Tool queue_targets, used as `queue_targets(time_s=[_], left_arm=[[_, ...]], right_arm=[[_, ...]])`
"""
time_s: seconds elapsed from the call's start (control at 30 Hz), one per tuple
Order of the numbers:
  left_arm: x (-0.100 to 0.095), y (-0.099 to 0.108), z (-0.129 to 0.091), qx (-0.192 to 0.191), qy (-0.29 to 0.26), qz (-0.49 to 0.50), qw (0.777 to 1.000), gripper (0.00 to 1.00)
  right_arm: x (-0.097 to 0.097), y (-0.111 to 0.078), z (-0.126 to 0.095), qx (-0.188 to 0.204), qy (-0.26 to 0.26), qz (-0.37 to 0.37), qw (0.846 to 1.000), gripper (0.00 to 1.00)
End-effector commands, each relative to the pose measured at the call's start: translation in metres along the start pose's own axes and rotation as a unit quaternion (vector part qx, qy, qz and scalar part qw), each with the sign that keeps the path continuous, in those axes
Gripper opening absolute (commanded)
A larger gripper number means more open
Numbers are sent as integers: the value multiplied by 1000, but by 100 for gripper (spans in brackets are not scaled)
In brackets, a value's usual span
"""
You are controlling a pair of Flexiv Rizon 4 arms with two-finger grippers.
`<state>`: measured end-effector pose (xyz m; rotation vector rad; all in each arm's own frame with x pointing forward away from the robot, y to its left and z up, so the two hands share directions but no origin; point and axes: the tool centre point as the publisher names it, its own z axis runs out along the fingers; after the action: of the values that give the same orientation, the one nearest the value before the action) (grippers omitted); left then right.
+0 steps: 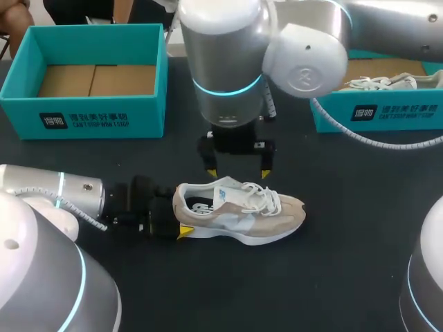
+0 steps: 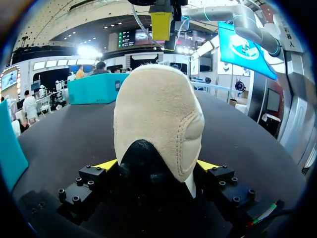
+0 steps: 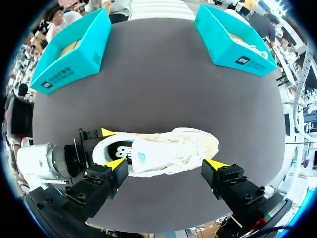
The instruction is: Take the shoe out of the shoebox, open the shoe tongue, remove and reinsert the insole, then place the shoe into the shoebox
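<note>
A beige and white sneaker (image 1: 239,211) lies on its sole in the middle of the dark table, toe pointing right, laces tied. My left gripper (image 1: 176,220) is shut on its heel from the left. In the left wrist view the suede heel (image 2: 158,114) fills the gap, with a yellow tip pressed on each side of it. My right gripper (image 1: 238,173) hangs open just above the shoe, fingers pointing down. Its yellow tips are above the sneaker (image 3: 163,148) near the tongue and touch nothing. An empty teal shoebox (image 1: 83,117) stands at the back left.
A second teal box (image 1: 377,114) at the back right holds another white shoe. A white cable (image 1: 374,142) hangs in the air in front of it. The right arm's thick body hangs over the table's back middle.
</note>
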<state>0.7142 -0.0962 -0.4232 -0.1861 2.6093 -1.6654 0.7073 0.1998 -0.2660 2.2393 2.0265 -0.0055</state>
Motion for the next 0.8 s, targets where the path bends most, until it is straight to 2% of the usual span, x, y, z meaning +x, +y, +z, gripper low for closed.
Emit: queue_targets(time_s=[0.03, 0.4, 0.77, 0.8], left_arm=[[2, 2, 2, -2, 0, 0, 1000, 0], [2, 2, 2, -2, 0, 0, 1000, 0], [2, 2, 2, -2, 0, 0, 1000, 0], [2, 2, 2, -2, 0, 0, 1000, 0]], right_arm=[[37, -16, 6, -8, -67, 69, 995, 100], [55, -30, 26, -12, -142, 111, 984, 100], [58, -24, 48, -19, -147, 118, 982, 100], [58, -24, 51, -24, -164, 127, 978, 100]])
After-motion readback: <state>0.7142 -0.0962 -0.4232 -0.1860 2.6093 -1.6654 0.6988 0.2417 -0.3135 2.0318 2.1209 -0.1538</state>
